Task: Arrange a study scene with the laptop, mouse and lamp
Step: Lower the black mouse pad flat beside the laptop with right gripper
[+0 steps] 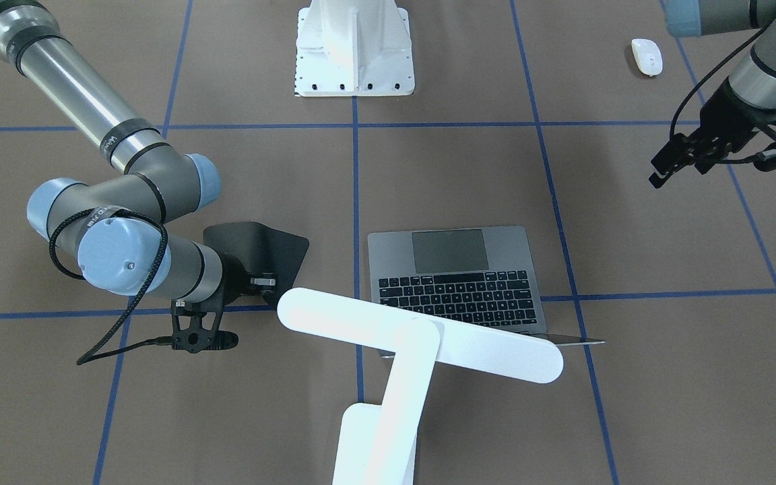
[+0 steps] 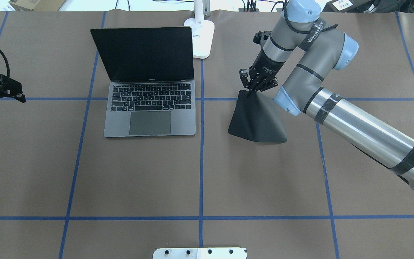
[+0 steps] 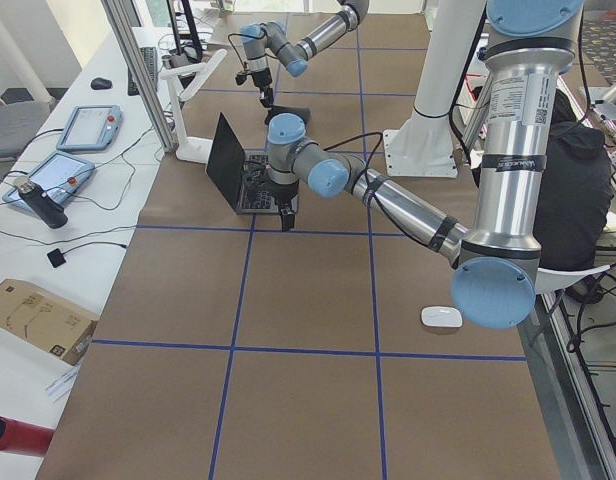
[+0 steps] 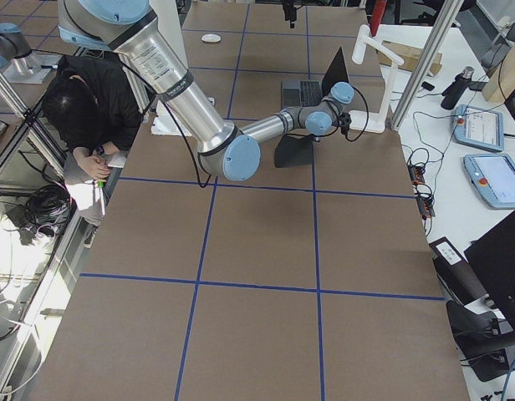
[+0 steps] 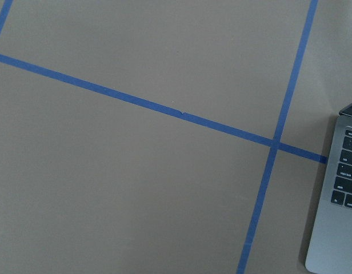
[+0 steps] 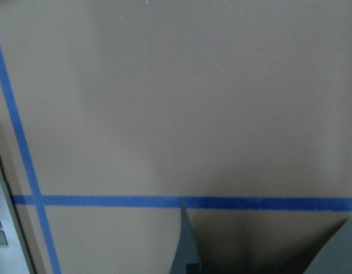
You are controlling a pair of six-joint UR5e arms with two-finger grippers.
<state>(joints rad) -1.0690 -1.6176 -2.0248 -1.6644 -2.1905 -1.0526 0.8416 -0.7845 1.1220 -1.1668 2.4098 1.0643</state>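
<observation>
Right fingers (image 2: pixel 249 87) pinch the one black mat (image 2: pixel 259 120). The left fingers (image 2: pixel 9 93) are wide open and empty. One laptop (image 2: pixel 149 108), one mouse (image 1: pixel 647 56), one lamp (image 1: pixel 422 337), apparently cropped overhead.

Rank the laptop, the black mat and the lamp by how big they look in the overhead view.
1. laptop, open, clearly largest.
2. black mat.
3. lamp, though only its base and a bit of arm are in view.
</observation>
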